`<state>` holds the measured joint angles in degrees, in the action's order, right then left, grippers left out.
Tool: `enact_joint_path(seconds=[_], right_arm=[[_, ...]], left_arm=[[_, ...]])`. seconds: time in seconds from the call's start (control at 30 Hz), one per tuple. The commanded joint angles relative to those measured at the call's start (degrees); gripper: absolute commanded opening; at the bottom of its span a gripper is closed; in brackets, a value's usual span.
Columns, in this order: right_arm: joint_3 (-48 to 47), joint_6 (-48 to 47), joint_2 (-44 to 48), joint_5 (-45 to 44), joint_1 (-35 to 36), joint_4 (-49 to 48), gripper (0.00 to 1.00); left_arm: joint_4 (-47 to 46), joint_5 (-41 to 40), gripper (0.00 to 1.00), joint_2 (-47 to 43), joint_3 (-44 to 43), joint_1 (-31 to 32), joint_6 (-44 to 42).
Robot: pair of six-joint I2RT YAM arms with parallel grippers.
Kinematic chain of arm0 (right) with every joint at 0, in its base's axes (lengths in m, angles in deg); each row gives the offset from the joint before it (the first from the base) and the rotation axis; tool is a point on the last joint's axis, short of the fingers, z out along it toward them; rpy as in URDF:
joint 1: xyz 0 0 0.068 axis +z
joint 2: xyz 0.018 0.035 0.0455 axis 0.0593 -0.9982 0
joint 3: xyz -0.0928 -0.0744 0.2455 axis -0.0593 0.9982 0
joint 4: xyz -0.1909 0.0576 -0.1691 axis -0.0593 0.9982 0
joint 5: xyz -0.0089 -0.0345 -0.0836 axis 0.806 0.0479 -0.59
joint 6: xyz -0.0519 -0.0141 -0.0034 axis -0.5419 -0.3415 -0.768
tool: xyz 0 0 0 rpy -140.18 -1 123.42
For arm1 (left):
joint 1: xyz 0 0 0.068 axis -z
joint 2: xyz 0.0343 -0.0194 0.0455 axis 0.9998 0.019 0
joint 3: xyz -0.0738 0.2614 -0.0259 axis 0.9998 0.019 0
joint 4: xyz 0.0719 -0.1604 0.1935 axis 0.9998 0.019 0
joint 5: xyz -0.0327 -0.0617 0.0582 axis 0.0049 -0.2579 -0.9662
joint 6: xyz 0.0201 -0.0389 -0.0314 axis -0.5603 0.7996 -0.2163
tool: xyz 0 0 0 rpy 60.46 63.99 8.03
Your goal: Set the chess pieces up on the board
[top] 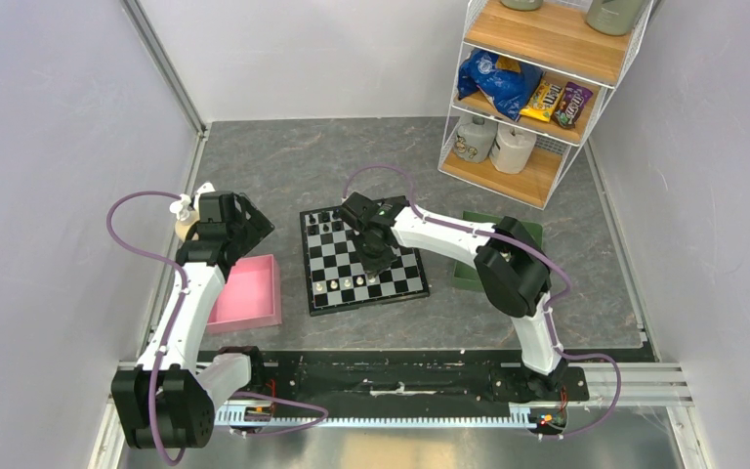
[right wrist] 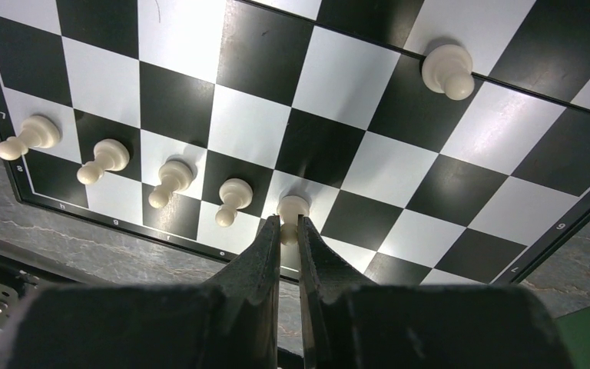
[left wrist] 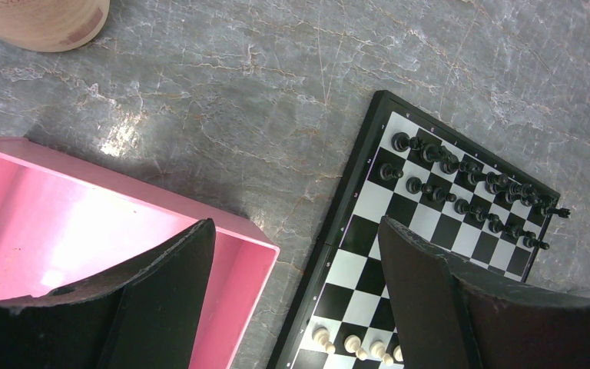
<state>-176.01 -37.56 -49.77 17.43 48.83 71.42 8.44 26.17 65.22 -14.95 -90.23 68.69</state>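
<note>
The board [top: 324, 262] lies mid-table; it also shows in the left wrist view [left wrist: 365, 254] and the right wrist view [right wrist: 246, 131]. Black chess pieces [left wrist: 469, 184] fill its far rows [top: 327, 221]. Several white pawns [right wrist: 170, 178] stand in a row near its front edge [top: 347, 283], and one more pawn [right wrist: 445, 69] stands apart, farther in. My right gripper [right wrist: 286, 228] [top: 376, 262] is shut on the head of a white pawn [right wrist: 293, 207] at the end of that row. My left gripper [left wrist: 296, 227] [top: 244, 220] is open and empty, high over the table between the pink tray and the board.
A pink tray [top: 249, 293] [left wrist: 61, 231] lies left of the board. A green tray [top: 469, 274] lies right of it, under the right arm. A wooden container [left wrist: 46, 19] stands at the far left. A wire shelf [top: 537, 88] with snacks stands at the back right.
</note>
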Motion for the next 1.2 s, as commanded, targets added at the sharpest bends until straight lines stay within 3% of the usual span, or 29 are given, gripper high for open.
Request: enact_joint_path(seconds=[0.0, 0.23, 0.67, 1.17], right_arm=[[0.8, 0.1, 2.6, -2.2, -0.1, 0.7, 0.16], [0.1, 0.1, 1.6, -0.9, -0.1, 0.2, 0.19], [-3.8, -1.8, 5.0, -0.1, -0.8, -0.5, 0.44], [-10.1, -3.0, -1.9, 0.4, -8.0, 0.3, 0.46]], left_arm=[[-2.1, 0.8, 0.85, -1.0, 0.3, -0.3, -0.2], [-2.0, 0.9, 0.85, -1.1, 0.2, -0.3, -0.3], [-2.0, 0.9, 0.85, -1.1, -0.1, -0.3, -0.3], [-1.8, 0.5, 0.85, -1.2, -0.2, -0.3, -0.6]])
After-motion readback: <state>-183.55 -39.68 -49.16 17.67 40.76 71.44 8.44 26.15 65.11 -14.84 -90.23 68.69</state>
